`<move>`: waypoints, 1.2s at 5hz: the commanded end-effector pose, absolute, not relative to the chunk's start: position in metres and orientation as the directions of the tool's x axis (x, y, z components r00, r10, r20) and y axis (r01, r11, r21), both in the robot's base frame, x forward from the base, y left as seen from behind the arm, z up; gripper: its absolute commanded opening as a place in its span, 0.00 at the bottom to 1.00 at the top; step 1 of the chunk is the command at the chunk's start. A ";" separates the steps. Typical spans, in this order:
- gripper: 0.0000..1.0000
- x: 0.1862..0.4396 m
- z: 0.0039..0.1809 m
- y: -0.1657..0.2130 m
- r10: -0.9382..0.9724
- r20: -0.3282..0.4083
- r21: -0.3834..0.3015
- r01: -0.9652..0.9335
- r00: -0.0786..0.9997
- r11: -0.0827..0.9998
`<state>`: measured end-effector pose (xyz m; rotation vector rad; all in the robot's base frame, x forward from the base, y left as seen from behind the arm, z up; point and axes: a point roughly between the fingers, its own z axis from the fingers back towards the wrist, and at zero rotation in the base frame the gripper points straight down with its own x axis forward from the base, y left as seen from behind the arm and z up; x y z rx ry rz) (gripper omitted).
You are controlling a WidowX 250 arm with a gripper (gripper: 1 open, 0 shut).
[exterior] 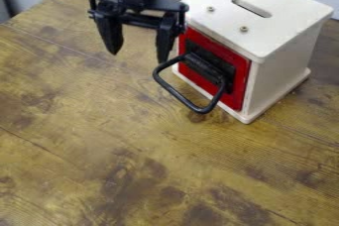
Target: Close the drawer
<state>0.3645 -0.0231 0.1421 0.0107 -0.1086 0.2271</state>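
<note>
Red drawer (220,63) (black loop handle (185,86)).

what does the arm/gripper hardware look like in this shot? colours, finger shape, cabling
The gripper is all black: a boxy dark body rising out of frame at the top, a horizontal crossbar below it, and two long, narrow fingers tapering toward their tips. The finish looks matte, with no visible markings or logos. No loose cable is clearly distinguishable at this resolution. The arm above it is cropped out.

Looks like a robot lab setup: worn wood-grain tabletop (106,161), a cream cabinet (272,32) sitting far right, plain grey wall behind.
</note>
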 end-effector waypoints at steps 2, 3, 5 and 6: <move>1.00 0.363 0.165 -0.042 0.246 0.187 -0.021 -0.247 0.951 0.969; 1.00 0.360 0.160 -0.042 0.247 0.171 -0.016 -0.248 0.954 0.969; 1.00 0.354 0.160 -0.041 0.240 0.169 -0.031 -0.239 0.956 0.971; 1.00 0.348 0.163 -0.044 0.216 0.187 -0.044 -0.212 0.958 0.976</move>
